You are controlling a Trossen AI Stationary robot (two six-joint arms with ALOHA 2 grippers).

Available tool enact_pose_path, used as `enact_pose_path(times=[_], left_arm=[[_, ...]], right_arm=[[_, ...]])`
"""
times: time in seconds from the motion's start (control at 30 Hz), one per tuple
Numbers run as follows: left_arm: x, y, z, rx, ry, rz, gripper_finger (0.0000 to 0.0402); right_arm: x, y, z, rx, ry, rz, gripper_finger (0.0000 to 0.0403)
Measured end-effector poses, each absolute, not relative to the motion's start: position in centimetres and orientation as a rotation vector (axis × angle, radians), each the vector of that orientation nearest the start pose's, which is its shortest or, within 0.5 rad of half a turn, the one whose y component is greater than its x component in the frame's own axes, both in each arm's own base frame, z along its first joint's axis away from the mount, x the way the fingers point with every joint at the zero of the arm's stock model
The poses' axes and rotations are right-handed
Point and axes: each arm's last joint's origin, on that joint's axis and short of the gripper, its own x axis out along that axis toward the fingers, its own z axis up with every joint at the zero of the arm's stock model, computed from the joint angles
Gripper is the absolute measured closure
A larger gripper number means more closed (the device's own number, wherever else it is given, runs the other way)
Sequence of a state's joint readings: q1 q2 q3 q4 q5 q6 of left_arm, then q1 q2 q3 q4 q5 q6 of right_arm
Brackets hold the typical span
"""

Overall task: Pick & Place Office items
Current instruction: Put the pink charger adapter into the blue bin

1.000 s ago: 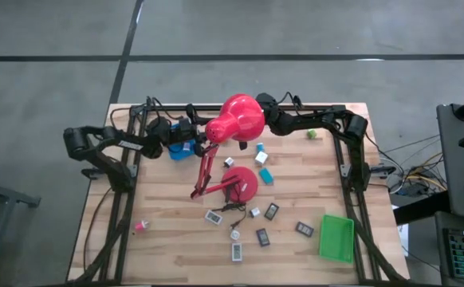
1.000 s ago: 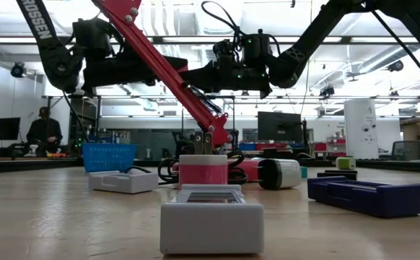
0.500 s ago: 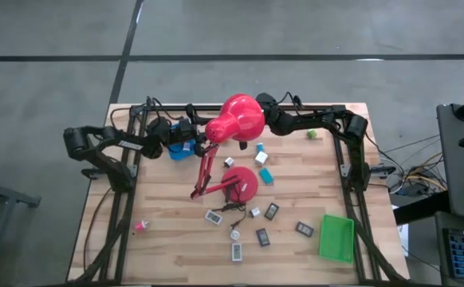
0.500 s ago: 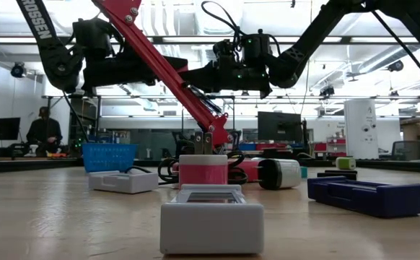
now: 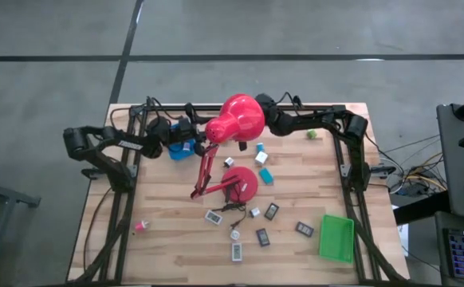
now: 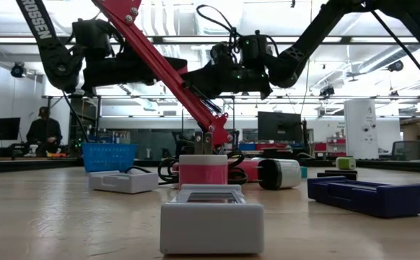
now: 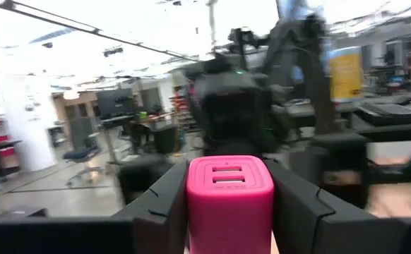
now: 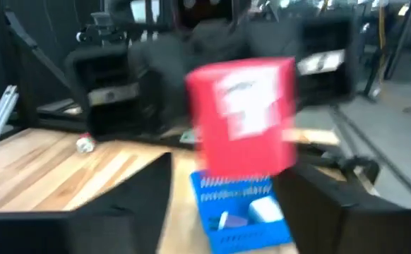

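Observation:
A pink block (image 7: 229, 204), one of the office items, sits between the fingers of my left gripper (image 5: 194, 145), which is shut on it above the blue tray (image 5: 180, 151) at the table's far left. My right gripper (image 8: 230, 169) faces it from the right, under the red lamp's shade (image 5: 236, 119). Its fingers stand open, one on each side of the same block (image 8: 241, 116). I cannot tell whether they still touch it. In the low view both grippers meet behind the lamp's arm (image 6: 174, 79). My left gripper pinches the pink block by its two long sides (image 7: 191, 204) between its two fingers. The fingers lie level and point toward the table's right. The block's face with two slots (image 7: 228, 175) is turned toward my left wrist camera. The block is lifted clear, above the blue tray.
The red lamp's base (image 5: 244, 182) stands mid-table, and its shade hides where the grippers meet. Teal blocks (image 5: 265, 175) lie right of the lamp; dark rectangles (image 5: 262, 237) and white devices (image 5: 237, 251) lie scattered toward the near edge. A green tray (image 5: 336, 237) sits near right, a small pink piece (image 5: 140, 226) near left.
In the low view my right gripper has rolled a little about its own axis, and its cable has shifted with it. Both arms otherwise hold their places.

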State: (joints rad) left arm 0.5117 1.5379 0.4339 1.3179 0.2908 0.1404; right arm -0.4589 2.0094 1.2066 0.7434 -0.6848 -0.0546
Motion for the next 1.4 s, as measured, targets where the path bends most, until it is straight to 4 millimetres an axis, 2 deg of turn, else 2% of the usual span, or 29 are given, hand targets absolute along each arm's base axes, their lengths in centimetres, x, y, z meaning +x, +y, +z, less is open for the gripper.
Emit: enact_pose_path(times=[0.13,0.27,0.5,0.67,0.8,1.1,1.4], left_arm=[[23.8,12.4,19.6,0.221,-0.184,0.231,0.0256],[23.8,12.5,19.5,0.207,-0.176,0.227,0.0256],[23.7,12.6,19.0,0.178,-0.114,0.222,0.0256],[23.5,12.6,18.6,0.144,-0.046,0.222,0.0256],[22.9,12.4,19.0,0.127,0.018,0.244,0.0256],[20.2,11.4,20.5,0.085,0.230,0.384,0.0256],[18.3,10.8,20.0,-0.024,0.461,0.530,0.0256]], right_arm=[[39.8,-17.6,19.6,0.004,0.108,0.228,0.0091],[39.6,-17.5,18.9,0.041,0.193,0.223,0.0080],[37.9,-16.9,18.8,0.044,0.454,0.143,0.0105],[36.2,-16.2,19.7,0.075,0.595,0.160,0.0125],[35.2,-15.8,19.5,0.094,0.715,0.153,0.0136],[34.2,-15.3,18.9,0.133,0.818,0.165,0.0153],[33.5,-15.0,18.0,0.162,0.886,0.181,0.0155]])
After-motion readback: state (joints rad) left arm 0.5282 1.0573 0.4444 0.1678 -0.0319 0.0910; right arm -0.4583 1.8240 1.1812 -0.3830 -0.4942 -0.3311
